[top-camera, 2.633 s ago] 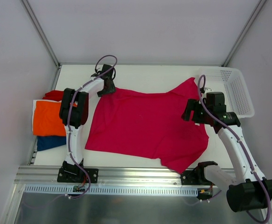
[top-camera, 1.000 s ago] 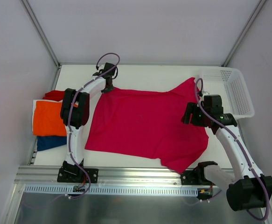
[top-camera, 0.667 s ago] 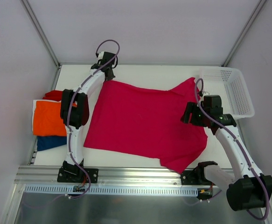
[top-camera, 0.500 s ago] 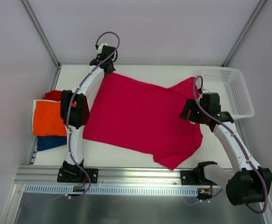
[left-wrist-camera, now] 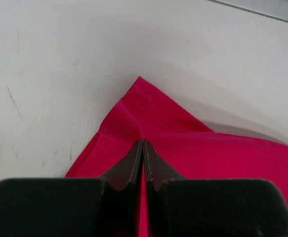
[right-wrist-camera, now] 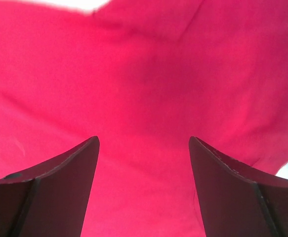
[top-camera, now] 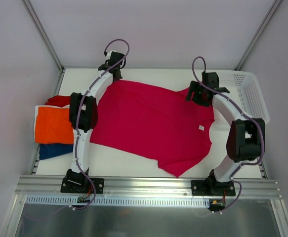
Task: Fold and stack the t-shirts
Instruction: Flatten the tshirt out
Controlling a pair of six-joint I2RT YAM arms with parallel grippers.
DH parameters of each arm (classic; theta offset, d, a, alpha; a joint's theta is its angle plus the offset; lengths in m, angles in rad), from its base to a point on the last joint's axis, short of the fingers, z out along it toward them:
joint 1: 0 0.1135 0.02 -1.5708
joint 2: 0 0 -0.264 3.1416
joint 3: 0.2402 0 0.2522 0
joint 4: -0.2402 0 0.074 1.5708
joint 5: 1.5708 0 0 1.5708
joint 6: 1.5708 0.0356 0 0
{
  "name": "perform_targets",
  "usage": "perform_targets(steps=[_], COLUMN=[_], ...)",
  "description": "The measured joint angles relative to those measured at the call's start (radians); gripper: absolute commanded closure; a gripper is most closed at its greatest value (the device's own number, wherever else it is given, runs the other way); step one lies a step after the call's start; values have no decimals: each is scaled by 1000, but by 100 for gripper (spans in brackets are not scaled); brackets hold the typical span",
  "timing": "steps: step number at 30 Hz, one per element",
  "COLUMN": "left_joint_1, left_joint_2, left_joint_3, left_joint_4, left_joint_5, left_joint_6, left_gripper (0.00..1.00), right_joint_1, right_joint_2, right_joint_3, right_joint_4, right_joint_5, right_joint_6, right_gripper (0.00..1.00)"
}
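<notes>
Your magenta t-shirt lies spread, soft and lightly creased, on the white counter, one sleeve just beside the perforated plastic basket. The folded orange, red and blue shirts sit stacked across the shirt from that basket. Your left tool is pinched tight on a pointed, doubled-over corner of the magenta cloth, which only its wrist view shows. Your right tool stands wide open over smooth cloth near the basket.
</notes>
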Motion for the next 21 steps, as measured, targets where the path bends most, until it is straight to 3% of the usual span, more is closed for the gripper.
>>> perform_targets(steps=[3,5,6,7,8,9,14,16,19,20,21], left_joint_1=[13,23,26,32,38,38,50,50,44,40,34], left_joint_2=[38,56,66,72,77,80,64,15,-98,-146,-192], left_joint_3=[18,28,34,37,39,40,12,-69,-234,-295,-354], left_joint_4=[-2,-3,-3,-2,-3,-3,10,16,17,12,12], left_joint_5=[0,0,0,1,0,0,-1,0,3,2,-2], left_joint_6=[6,11,16,23,24,24,7,-14,-65,-87,-109], left_gripper=[82,62,49,19,4,1,1,2,20,39,93], right_joint_1=[0,0,0,0,0,0,0,5,25,38,56], right_joint_2=[88,147,179,215,239,270,393,400,367,344,321], right_joint_3=[105,176,213,250,277,306,399,385,299,255,213], right_joint_4=[0,-3,-4,-5,-8,-7,-33,-39,-10,-10,-14], right_joint_5=[41,63,72,81,87,93,100,89,84,84,84], right_joint_6=[0,0,-1,-1,-1,-1,-2,-2,-3,-6,-10], right_gripper=[23,23,23,23,23,23,28,35,54,67,99])
